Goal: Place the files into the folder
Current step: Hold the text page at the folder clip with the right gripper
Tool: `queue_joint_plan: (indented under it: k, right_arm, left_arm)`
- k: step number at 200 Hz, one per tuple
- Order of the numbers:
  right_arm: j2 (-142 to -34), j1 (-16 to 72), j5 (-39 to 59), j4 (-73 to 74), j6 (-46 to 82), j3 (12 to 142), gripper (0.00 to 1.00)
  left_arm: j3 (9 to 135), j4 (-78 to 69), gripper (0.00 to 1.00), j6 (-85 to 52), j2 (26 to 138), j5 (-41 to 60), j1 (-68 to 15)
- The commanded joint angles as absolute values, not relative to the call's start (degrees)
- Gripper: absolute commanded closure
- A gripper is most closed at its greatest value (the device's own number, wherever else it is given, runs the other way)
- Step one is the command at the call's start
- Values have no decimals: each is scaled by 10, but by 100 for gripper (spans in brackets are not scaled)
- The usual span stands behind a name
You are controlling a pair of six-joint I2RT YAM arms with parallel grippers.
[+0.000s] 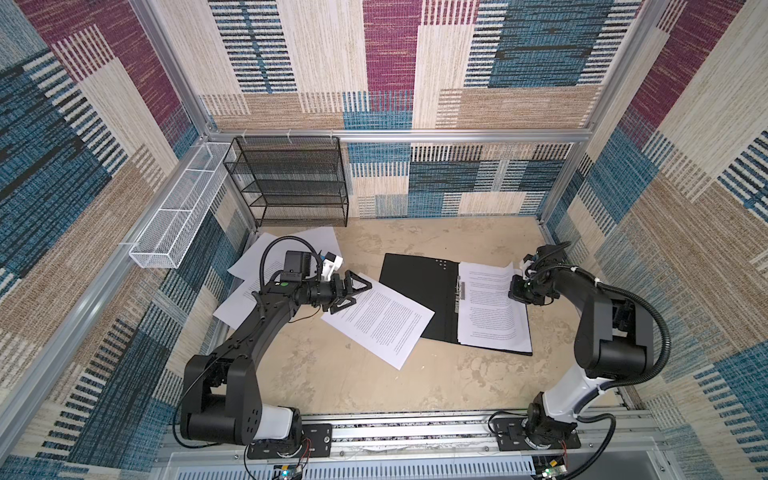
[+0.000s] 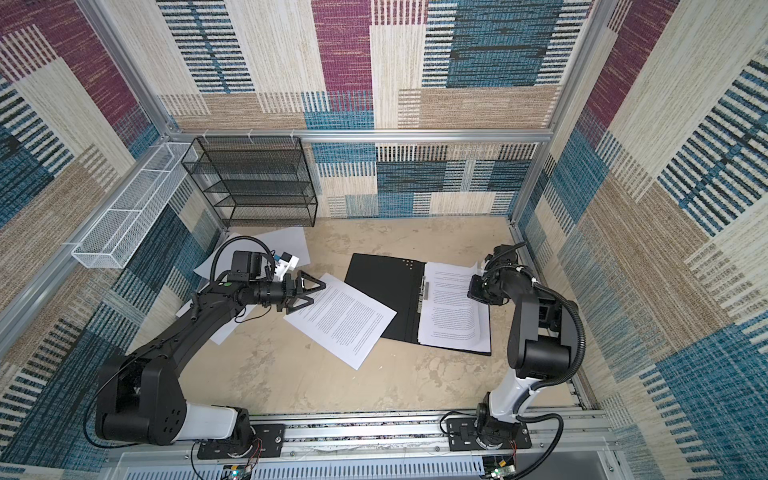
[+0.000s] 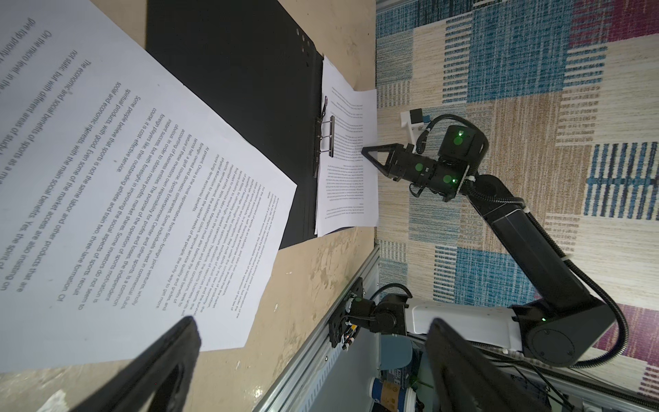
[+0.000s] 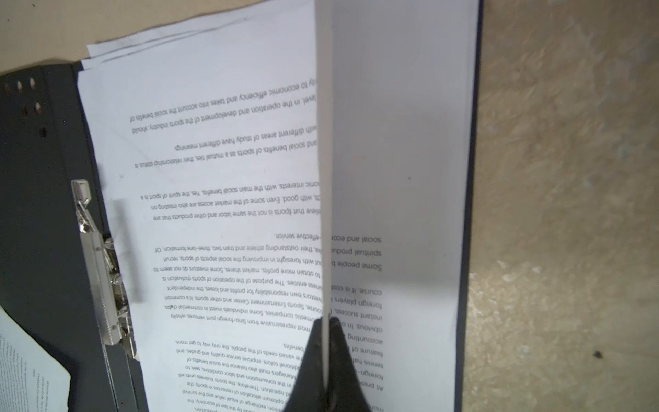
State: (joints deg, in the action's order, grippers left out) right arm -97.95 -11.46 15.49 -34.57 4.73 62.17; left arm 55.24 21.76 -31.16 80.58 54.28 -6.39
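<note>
Folder (image 1: 415,286) spread flat on the table (image 1: 365,386), right of centre in both top views, black inside up, most likely to leave the filing side reachable from above. Stack of printed sheets (image 1: 492,316) already on its right half, just beside the metal clip (image 4: 103,271) at the spine and, judging by the right wrist view, not tucked under it. Right gripper (image 3: 369,152) pinched tight on the outer edge of the top sheet (image 4: 356,107), lifting that edge clear of the stack, with the opposite edge down by the clip. Probably held so in order to square or settle the page onto the pile. Raised edge seen end-on between the dark fingers (image 4: 342,356) in the right wrist view. Left gripper (image 1: 353,293) spread wide and empty, poised above the left edge of a loose printed sheet (image 1: 382,322), apparently lined up for the next pick. That sheet flat on the table, one corner overlapping the folder's bare left cover, so only a short carry or slide across needed. More white sheets (image 1: 245,270) fanned out beneath the left arm, in front of the black wire rack (image 1: 286,183), not yet filed. Task judged partly done: some pages in, several out.
</note>
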Motion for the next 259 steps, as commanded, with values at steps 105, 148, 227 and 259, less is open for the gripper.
queue_joint_plan:
  k: [105,148,227,259]
  right_arm:
    - [-976,-111,169,-333,65,613,93]
    - [-969,-111,164,-344,64,619,81]
    - [-949,-111,156,-361,73,616,0]
    - [-940,-111,142,-358,92,604,0]
  left_arm:
    - [547,197,1,-323,808,552,-57]
    - [546,196,1,-324,811,555,-55]
    - [543,193,1,-329,814,557,-50]
    - [542,189,1,-331,816,558,-49]
